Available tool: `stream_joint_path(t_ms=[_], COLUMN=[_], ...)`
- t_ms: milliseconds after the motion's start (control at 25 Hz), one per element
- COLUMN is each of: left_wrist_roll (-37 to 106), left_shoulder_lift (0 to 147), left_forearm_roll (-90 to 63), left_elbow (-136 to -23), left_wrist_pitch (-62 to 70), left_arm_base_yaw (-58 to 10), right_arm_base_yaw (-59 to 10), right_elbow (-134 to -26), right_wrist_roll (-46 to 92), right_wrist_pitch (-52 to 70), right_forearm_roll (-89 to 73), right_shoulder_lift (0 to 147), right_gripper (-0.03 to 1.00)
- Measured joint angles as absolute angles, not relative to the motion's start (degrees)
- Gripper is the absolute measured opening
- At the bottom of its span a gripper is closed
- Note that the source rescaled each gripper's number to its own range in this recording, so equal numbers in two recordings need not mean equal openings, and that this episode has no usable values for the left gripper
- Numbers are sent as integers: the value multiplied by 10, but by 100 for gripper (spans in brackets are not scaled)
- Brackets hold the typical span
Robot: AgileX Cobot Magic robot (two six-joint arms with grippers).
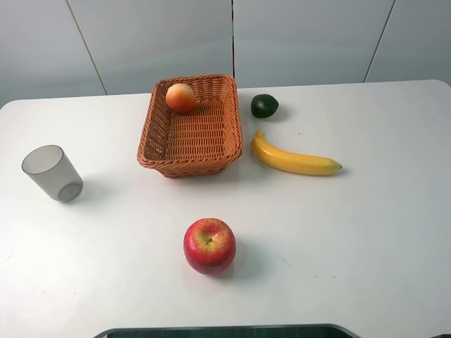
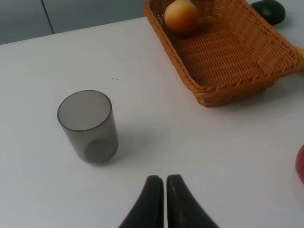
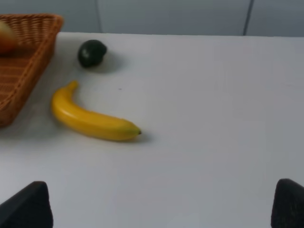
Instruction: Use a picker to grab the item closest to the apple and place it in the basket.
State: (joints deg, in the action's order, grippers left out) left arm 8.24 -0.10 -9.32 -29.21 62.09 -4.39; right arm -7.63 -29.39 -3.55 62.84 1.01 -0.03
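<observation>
White table (image 1: 366, 232) holds apple (image 1: 209, 245), basket (image 1: 192, 127); left gripper (image 2: 165, 183) closed, right gripper (image 3: 161, 202) apparently spread wide.

In my left wrist view the apple (image 2: 300, 164) is only a red sliver cut by the frame edge, off to one side of the closed left gripper (image 2: 165, 183). The banana (image 2: 300, 53) is a yellow scrap beyond the basket (image 2: 228, 90), and the avocado (image 2: 270, 10) is clipped. In my right wrist view the basket is cut off, the peach (image 3: 4, 39) inside it barely shows, and I see only the tips of the right gripper (image 3: 164, 202).
</observation>
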Motion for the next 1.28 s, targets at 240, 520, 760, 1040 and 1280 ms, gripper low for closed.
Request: stream_joint_path(t_ms=[240, 520, 760, 1040, 1280], left_wrist_roll=[82, 82, 82, 82, 82], left_shoulder_lift=[-1, -1, -1, -1, -1], left_forearm_roll=[-93, -93, -93, -93, -93], left_elbow=[-292, -292, -292, -292, -292], left_wrist_pitch=[621, 621, 621, 621, 621], left_arm_base_yaw=[-44, -44, -44, -44, -44], right_arm_base_yaw=[0, 2, 2, 2, 2], right_elbow=[-294, -294, -294, -294, -294], right_wrist_roll=[-24, 0, 4, 4, 4], right_wrist_pitch=[628, 628, 628, 628, 628], right_forearm_roll=[7, -9, -10, -10, -10], right_shoulder_lift=[0, 0, 0, 0, 0], right_gripper=[100, 100, 100, 100, 100])
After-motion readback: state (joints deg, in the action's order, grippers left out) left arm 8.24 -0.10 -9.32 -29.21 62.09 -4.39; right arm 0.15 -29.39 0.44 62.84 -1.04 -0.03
